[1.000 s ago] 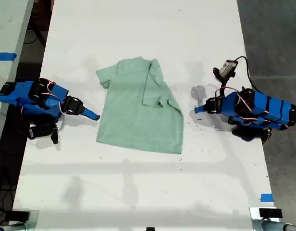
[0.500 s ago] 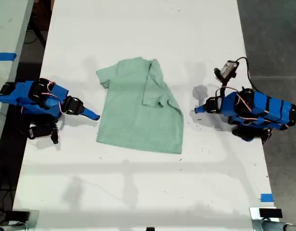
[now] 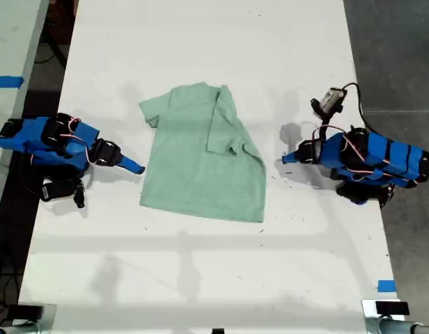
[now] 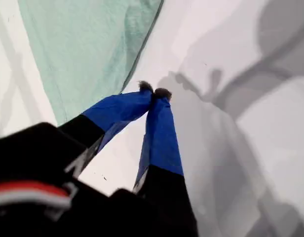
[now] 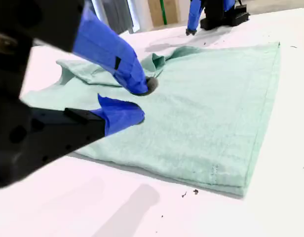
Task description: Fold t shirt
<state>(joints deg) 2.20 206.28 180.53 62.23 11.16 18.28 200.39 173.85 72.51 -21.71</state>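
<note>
Bare table [image 3: 200, 42] lies open beyond the t shirt [image 3: 197, 167] and on its near side. On the exterior view's right, a clear strip separates my first gripper [image 3: 284, 159] from the shirt's edge. On the left, my second gripper [image 3: 139, 169] sits just beside the other edge. The folded-over sleeve [image 3: 225, 129] forms the only raised ridge.

Our white desk [image 3: 200, 42], lightly speckled with dark marks, mint-green t shirt [image 3: 200, 163] lying flat near its middle, one sleeve side folded over, small blue tape strip [image 3: 386, 285] near the exterior view's lower right
</note>
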